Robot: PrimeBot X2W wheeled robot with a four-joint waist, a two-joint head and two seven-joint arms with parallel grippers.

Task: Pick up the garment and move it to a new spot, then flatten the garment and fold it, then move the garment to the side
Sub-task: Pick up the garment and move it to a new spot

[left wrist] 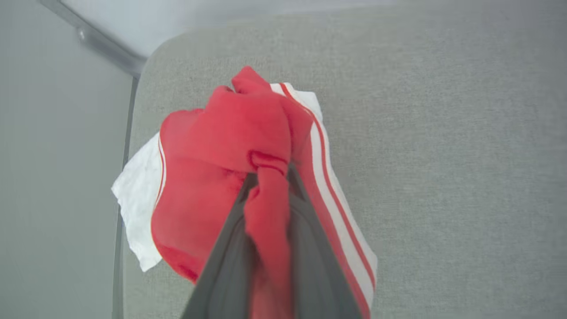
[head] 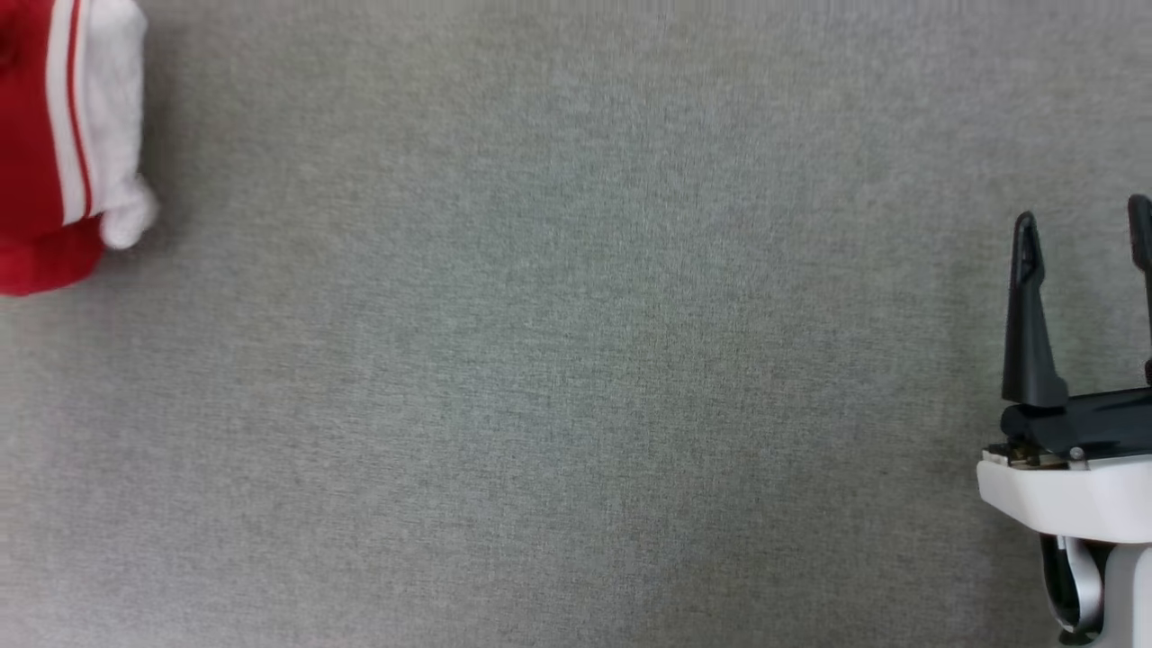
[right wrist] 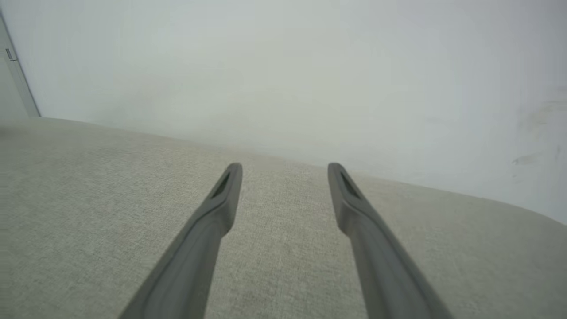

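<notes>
Red garment [head: 36,135]: bunched in a heap at the far left of the grey cloth surface [head: 576,360], near its rounded corner; a white sleeve [head: 112,108] and striped trim [head: 70,117] face right.
Left gripper [left wrist: 270,175]: dark fingers pressed together, clamped on a red fold at the top of the heap.
Right gripper [head: 1083,214]: near right, fingers spread wide apart, nothing between them, well apart from the garment.
Wall [right wrist: 283,66]: pale, beyond the surface's far edge.
</notes>
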